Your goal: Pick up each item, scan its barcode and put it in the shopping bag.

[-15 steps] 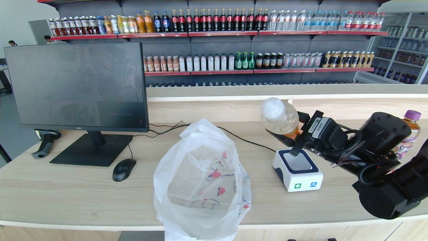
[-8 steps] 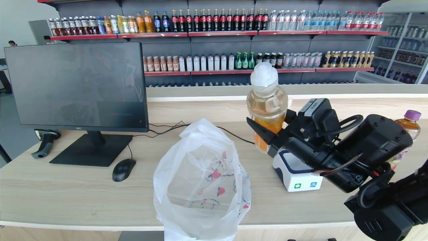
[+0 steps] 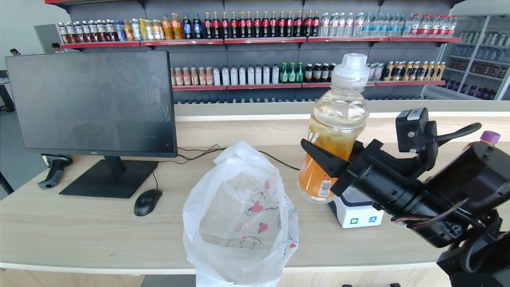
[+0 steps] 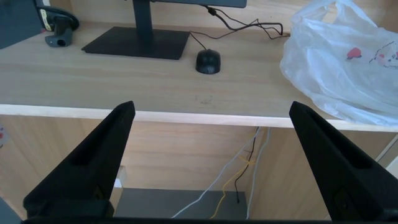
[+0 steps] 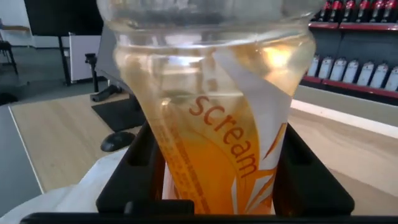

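The right gripper (image 3: 328, 153) is clamped round the lower half of the orange drink bottle (image 3: 338, 119), holding it nearly upright in the air with its white cap on top. The white scanner (image 3: 356, 213) sits on the counter (image 3: 79, 227) just beneath the gripper. The shopping bag (image 3: 241, 211) stands open near the gripper, on its left and lower down. A purple-capped bottle (image 3: 490, 137) stands behind the arm. The left gripper (image 4: 211, 107) hangs with its fingers spread wide and nothing between them, the counter's front edge ahead of it.
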### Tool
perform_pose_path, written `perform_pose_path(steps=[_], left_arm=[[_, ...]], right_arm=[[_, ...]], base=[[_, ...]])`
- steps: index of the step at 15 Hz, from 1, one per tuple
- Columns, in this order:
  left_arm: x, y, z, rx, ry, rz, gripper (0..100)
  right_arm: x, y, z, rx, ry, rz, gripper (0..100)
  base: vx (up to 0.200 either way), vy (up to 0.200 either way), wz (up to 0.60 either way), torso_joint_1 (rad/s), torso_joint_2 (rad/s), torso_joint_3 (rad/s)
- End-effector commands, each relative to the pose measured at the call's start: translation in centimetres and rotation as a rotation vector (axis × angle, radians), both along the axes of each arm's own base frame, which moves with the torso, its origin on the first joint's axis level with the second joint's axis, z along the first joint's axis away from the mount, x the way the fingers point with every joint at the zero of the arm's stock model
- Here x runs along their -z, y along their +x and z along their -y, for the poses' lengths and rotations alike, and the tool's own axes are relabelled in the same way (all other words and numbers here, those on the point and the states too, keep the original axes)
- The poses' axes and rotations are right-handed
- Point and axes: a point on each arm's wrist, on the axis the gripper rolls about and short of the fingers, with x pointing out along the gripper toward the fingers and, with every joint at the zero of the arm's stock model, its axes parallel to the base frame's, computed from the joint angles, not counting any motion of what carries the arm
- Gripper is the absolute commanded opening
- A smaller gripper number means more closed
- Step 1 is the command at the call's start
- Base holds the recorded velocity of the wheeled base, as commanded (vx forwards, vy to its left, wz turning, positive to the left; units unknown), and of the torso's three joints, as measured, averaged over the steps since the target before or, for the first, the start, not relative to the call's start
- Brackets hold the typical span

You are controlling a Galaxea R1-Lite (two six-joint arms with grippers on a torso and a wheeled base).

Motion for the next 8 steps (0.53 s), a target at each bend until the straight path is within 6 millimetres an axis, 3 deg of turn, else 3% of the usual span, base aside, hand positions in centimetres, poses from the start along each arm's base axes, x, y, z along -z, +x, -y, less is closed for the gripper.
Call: perform_pose_path(steps=[1,3,8], left_arm=[[-0.01,0.00,0.00,0.000,0.000,0.001,100],[-0.01,0.00,0.00,0.000,0.000,0.001,100],[-0.01,0.00,0.00,0.000,0.000,0.001,100]], right_arm=[[-0.95,-1.13,0.13,-0.036,0.044,0.001,0],[-0.81,-1.64,-0.43,-0.083,0.080,-0.048,0],[-0.44,-1.69,-0.25,-0.012,0.113,-0.092,0]], base=[[0.000,0.000,0.00,0.000,0.00,0.000],[0.000,0.000,0.00,0.000,0.00,0.000],[0.000,0.000,0.00,0.000,0.00,0.000]])
